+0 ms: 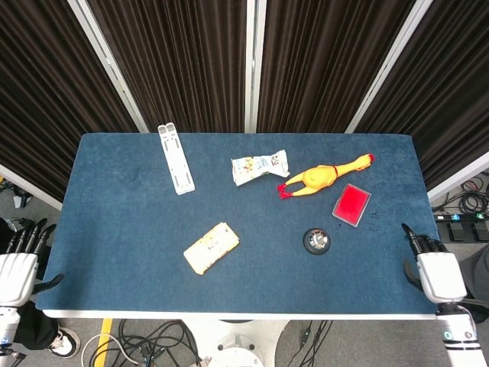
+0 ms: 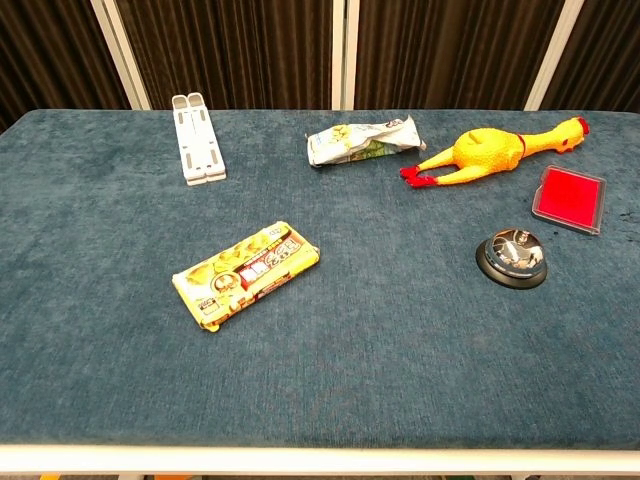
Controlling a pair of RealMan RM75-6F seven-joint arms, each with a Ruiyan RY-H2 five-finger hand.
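— So where are the hands?

— Only the head view shows them. Right hand sits at the bench's right front corner, over its edge, palm down, fingers spread and holding nothing. Left hand hangs off the left front corner, beyond the edge, fingers apart too, nothing in it.

— What's nearest the right hand?

— A black call bell with a shiny dome, toward the middle of the bench from the hand and apart from it. Just behind the bell lies a flat red box, tilted. Neither is touched.

— And further back?

— A yellow rubber chicken lying on its side, head toward the right rear corner, red feet pointing at a crumpled snack bag just beside it.

— Left half?

— A yellow snack packet lies flat and skewed, near the front middle, well apart from the left hand. A white folding stand lies along the rear left, closed flat.
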